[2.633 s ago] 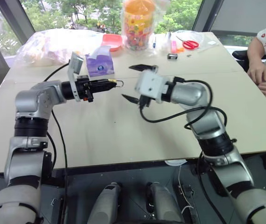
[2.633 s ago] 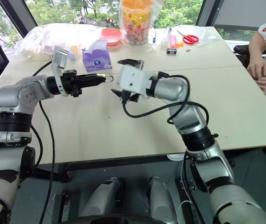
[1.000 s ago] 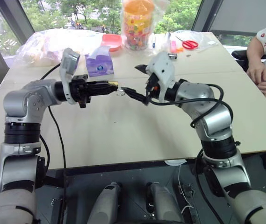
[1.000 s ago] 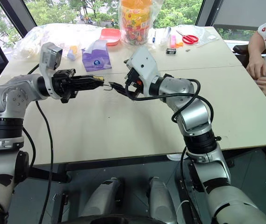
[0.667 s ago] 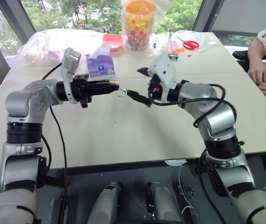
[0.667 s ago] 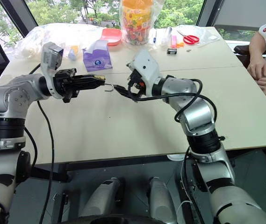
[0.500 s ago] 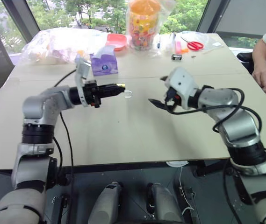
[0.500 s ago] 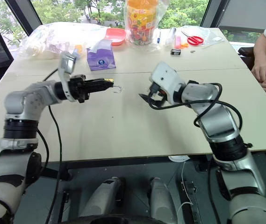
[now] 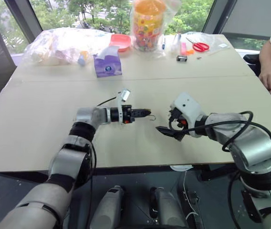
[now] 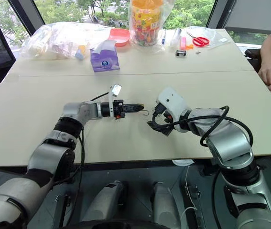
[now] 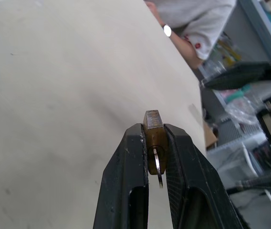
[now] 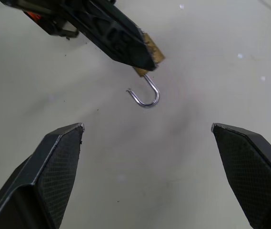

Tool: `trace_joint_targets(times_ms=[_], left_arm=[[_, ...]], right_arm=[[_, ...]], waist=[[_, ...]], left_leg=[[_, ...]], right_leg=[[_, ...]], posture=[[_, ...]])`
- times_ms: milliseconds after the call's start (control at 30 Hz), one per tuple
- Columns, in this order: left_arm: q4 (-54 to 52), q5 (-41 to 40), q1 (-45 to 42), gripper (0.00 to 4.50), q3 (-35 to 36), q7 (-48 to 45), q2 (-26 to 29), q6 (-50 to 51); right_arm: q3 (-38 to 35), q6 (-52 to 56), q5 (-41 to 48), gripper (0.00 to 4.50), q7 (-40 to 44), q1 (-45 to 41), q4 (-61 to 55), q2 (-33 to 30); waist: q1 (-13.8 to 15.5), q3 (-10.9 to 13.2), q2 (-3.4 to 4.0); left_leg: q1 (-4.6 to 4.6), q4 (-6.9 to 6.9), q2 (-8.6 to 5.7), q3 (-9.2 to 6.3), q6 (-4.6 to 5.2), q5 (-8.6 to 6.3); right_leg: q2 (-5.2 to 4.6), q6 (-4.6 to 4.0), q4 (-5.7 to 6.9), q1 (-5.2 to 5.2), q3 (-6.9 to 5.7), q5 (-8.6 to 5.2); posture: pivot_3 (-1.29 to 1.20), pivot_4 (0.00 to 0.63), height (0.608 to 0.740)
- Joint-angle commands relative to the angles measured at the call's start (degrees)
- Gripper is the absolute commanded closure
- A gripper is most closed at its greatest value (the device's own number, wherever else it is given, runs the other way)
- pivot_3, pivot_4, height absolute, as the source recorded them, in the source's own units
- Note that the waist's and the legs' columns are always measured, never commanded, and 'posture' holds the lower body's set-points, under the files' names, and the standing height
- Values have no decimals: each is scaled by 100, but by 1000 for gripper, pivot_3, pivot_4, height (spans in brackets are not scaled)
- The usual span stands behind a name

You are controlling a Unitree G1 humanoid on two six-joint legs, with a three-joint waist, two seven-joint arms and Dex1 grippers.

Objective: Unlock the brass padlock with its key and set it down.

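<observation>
Evidently unlocked, the padlock (image 12: 150,53) sat pinched between the left gripper's (image 11: 154,143) closed fingers low above the bench (image 9: 40,114), shackle (image 12: 145,95) swung free; the right gripper's (image 12: 147,131) fingers gaped wide, empty, leaving room for set-down.

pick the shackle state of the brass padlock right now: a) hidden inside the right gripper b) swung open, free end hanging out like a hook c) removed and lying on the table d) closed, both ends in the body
b: the left gripper is shut on the brass padlock, and its silvery shackle hangs out as an open hook with one free end, while the right gripper stands open and empty.
</observation>
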Motion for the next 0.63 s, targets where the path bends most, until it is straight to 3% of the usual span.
trace_joint_targets(times_ms=[33,200,300,433,633], left_arm=[[703,364,-276,3488,70,-49,-132,-587],[1088,527,-446,1498,259,-189,-89,-706],[1099,812,-455,541,255,178,79,-964],[646,878,-337,541,361,34,679,-913],[-1915,472,730,541,687,23,1517,-454]], right_arm=[[-141,170,92,0,-258,-53,-291,80],[-160,177,175,0,-430,-68,-279,99],[-172,126,243,0,-469,-43,-250,41],[-194,-10,269,0,-487,88,-225,-126],[-295,-417,236,0,-602,321,-24,-185]], waist=[[-12,0,0],[-11,0,0],[-27,-1,-1],[-121,-1,-1],[-156,-2,0]], left_leg=[[-5,0,0,0,4,-2],[-44,22,1,0,6,-3],[-42,42,3,0,6,-4],[-39,67,9,-1,6,-6],[-46,49,12,-1,7,-6]], right_leg=[[1,15,-5,-3,-1,8],[5,29,21,-46,-3,16],[7,25,22,-36,-3,18],[7,25,19,-22,-6,13],[4,24,21,-44,-1,36]], posture=[[0,150,740],[0,150,740],[0,150,740],[0,150,740],[0,150,740]])
